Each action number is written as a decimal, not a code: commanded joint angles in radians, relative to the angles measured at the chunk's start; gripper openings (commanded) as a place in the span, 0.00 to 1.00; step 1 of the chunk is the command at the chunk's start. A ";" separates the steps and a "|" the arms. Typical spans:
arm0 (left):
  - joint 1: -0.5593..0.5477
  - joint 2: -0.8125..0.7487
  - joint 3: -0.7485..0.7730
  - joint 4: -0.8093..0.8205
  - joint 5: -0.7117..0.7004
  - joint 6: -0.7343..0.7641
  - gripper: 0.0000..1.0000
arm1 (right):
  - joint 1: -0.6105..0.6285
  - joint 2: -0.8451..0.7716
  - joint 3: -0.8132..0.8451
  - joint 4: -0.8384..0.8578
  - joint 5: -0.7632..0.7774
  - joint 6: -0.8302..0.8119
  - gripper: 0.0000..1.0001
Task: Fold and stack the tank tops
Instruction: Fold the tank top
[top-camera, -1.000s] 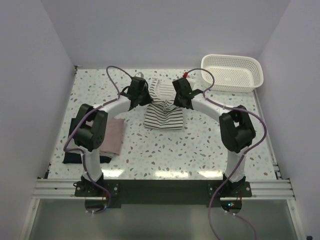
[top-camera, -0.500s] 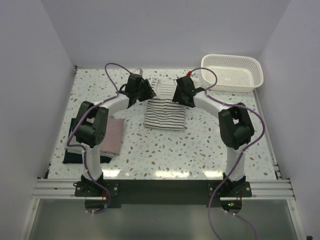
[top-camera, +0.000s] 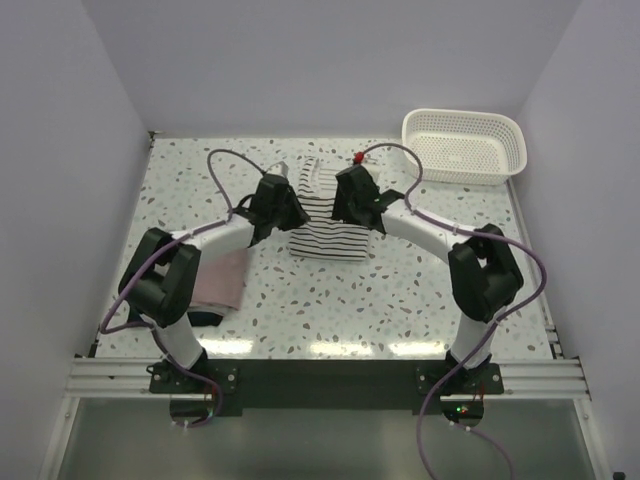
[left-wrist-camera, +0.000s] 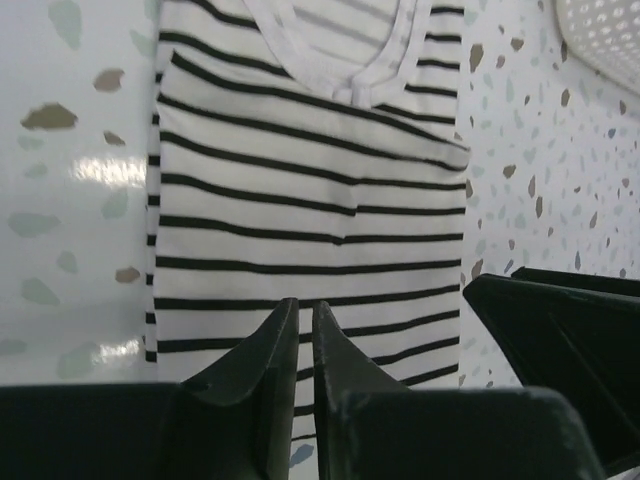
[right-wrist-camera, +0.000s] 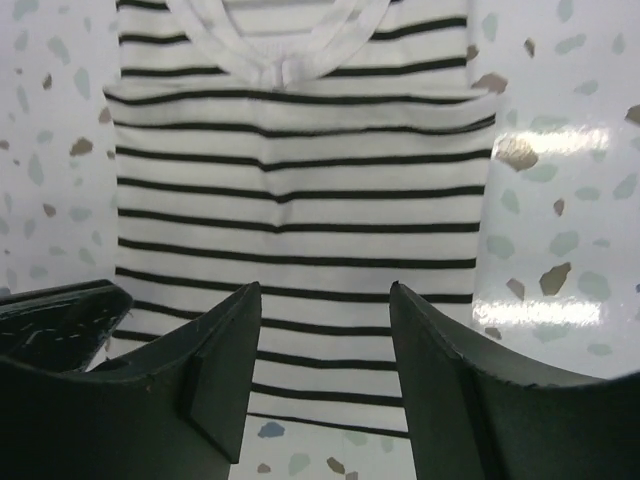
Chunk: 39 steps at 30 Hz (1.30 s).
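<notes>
Now you see the striped tank top (top-camera: 327, 232) folded flat on the surface (top-camera: 400, 290) at frame centre, long axis vertical, neckline toward the upper edge. Left fingers (left-wrist-camera: 262, 375) together, right fingers (right-wrist-camera: 215, 375) apart; both have shifted down-frame since the earlier frame.

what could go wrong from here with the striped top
The left gripper and right gripper hang close together over the striped top, so they may bump. The right one is open; a pinch might catch only the upper layer and pull the fold apart.
</notes>
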 joint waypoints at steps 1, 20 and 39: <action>-0.041 0.004 -0.049 0.005 -0.024 -0.032 0.12 | 0.032 -0.014 -0.069 0.015 0.018 0.032 0.57; -0.157 -0.163 -0.470 -0.004 -0.104 -0.166 0.01 | 0.179 -0.126 -0.483 0.095 -0.042 0.116 0.50; -0.308 -0.589 -0.560 -0.299 -0.170 -0.161 0.18 | 0.477 -0.522 -0.606 -0.247 0.114 0.313 0.64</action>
